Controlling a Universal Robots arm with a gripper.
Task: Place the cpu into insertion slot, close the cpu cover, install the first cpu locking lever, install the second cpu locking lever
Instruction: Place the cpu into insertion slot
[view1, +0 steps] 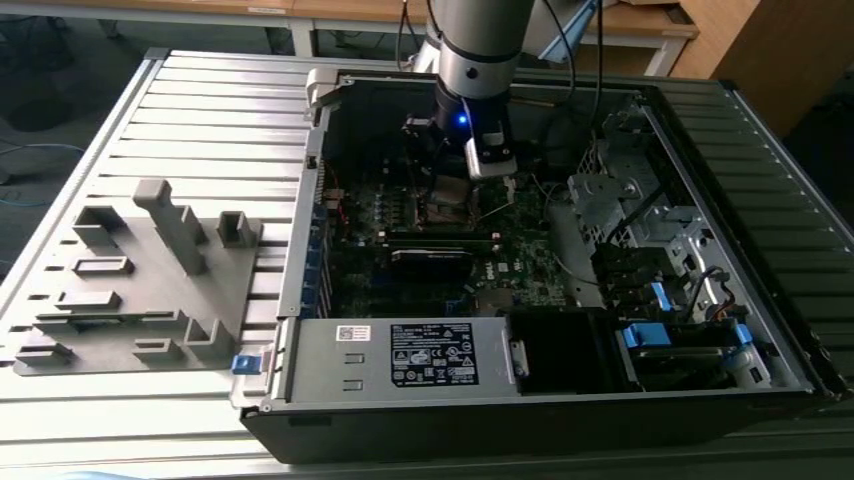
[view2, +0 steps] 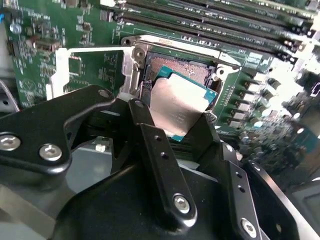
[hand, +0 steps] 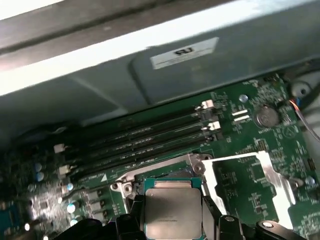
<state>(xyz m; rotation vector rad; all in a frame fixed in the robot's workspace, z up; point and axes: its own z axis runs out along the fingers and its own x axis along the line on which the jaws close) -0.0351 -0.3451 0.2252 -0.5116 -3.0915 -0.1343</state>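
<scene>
My gripper (view2: 172, 114) is shut on the cpu (view2: 181, 102), a flat square chip with a dull grey metal top and a green edge, gripped by two opposite sides. It hangs just over the insertion slot (view2: 186, 66), whose brownish contact field shows beyond it. I cannot tell whether chip and socket touch. The cpu cover (view2: 91, 56), a shiny silver frame with a big window, lies flipped open beside the socket. The first wrist view also shows the cpu (hand: 172, 210), the cover (hand: 265, 172) and the gripper (hand: 172, 222). In the exterior view the gripper (view1: 454, 178) is deep inside the computer case.
Rows of black memory slots (hand: 145, 137) run beside the socket. The case wall (view1: 318, 150) rises at the exterior view's left. A metal box with a white label (view1: 400, 355) fills the near bay. Drive cages with blue tabs (view1: 661, 330) stand right. A grey parts fixture (view1: 134, 280) lies outside.
</scene>
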